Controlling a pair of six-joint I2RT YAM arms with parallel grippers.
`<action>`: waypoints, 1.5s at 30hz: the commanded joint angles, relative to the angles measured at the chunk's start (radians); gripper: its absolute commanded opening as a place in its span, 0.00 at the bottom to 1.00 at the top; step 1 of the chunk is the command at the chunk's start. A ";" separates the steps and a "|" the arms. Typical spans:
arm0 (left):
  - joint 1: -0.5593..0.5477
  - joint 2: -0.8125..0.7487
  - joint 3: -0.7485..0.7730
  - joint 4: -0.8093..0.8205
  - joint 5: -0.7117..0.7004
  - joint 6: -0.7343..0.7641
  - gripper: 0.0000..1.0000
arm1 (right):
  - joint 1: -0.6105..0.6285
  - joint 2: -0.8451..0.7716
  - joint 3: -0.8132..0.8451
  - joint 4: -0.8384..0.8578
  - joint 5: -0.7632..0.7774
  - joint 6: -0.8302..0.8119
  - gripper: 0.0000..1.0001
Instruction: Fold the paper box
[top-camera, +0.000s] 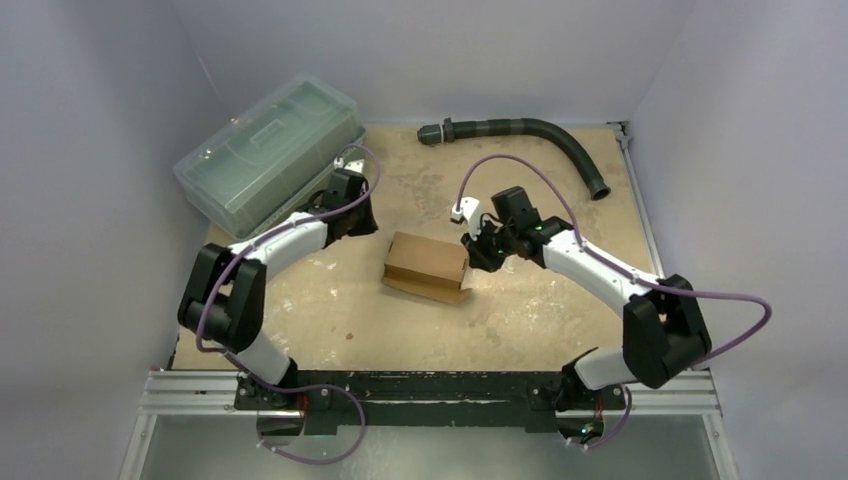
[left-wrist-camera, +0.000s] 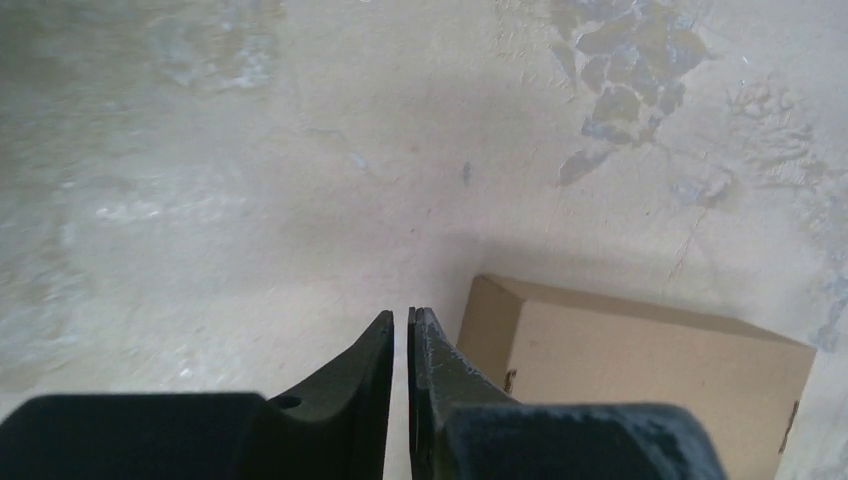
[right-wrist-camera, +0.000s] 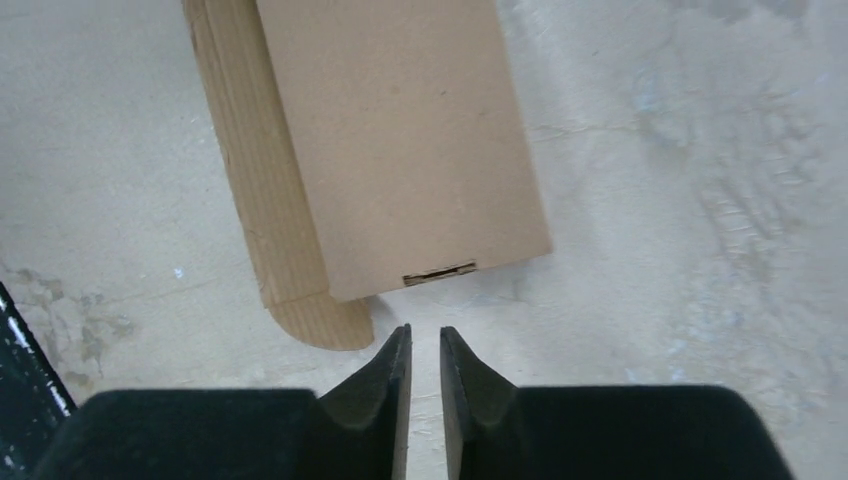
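The paper box (top-camera: 428, 262) lies in the middle of the table as a closed brown carton, with a flat flap (top-camera: 432, 291) sticking out along its near side. In the left wrist view the paper box (left-wrist-camera: 640, 370) sits to the right of my left gripper (left-wrist-camera: 400, 318), whose jaws are nearly touching and empty. Seen from above, that left gripper (top-camera: 366, 226) hangs left of the box, apart from it. My right gripper (right-wrist-camera: 425, 335) hovers just off the end of the paper box (right-wrist-camera: 400, 140), its jaws a little apart with nothing between them. The right gripper (top-camera: 478, 252) is at the box's right end.
A large clear greenish plastic bin (top-camera: 268, 150) stands at the back left, close behind the left arm. A black corrugated hose (top-camera: 530, 130) curves along the back right. The metal rail (top-camera: 430, 390) with both arm bases runs along the near edge.
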 joint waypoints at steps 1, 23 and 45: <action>0.005 -0.207 -0.045 -0.051 -0.067 0.080 0.13 | -0.035 -0.079 0.029 0.004 -0.068 -0.037 0.25; -0.255 -0.805 -0.840 0.596 0.235 -0.564 0.38 | -0.291 0.151 0.079 0.290 -0.391 0.344 0.99; -0.281 -0.322 -0.514 0.559 0.093 -0.634 0.34 | -0.320 0.369 0.124 0.311 -0.603 0.450 0.69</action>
